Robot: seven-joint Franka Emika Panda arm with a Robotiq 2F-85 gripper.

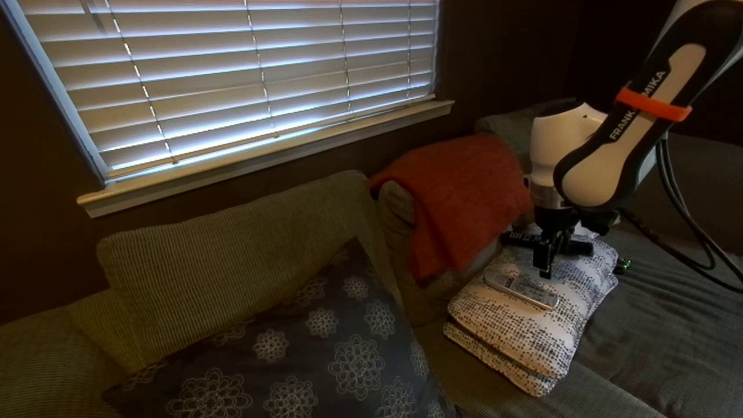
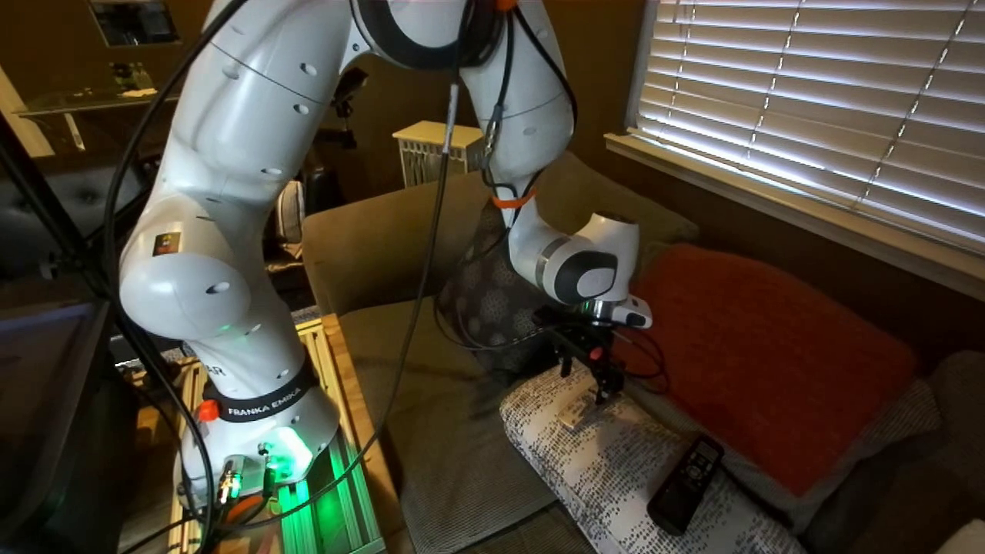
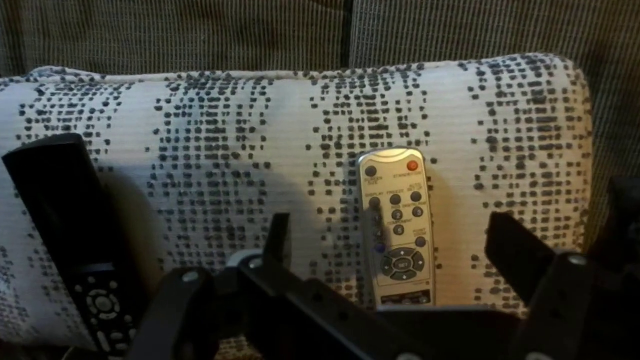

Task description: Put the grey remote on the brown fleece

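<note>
Right up close, the black hand [image 3: 390, 220] is filling the lower part of the wrist view, its fingers [image 3: 515, 245] standing wide apart. In the gap between them the grey remote [image 3: 397, 227] is showing, lying face up on the speckled pillow [image 3: 290, 125], its lower end passing behind the hand. Off to the left, well apart, the black remote [image 3: 75, 235] is lying aslant on the same pillow.

In an exterior view, the flowered cushion [image 1: 325, 354] is leaning against the sofa [image 1: 232, 261] in front. Rust-orange, the fleece [image 1: 458, 197] is hanging over the sofa back, near the pillow. The grey remote is resting on the pillow, apart from the fleece, and the hand is hanging close by it; whether the fingers are touching the pillow, I can't tell. Light is coming through the blinds [image 1: 203, 87].

In an exterior view, the white arm [image 2: 231, 131] is arching over the sofa, its base [image 2: 238, 435] glowing green. The hand is partly covering the grey remote, the black remote is lying on the pillow's nearer stretch, and the fleece is spreading alongside.
</note>
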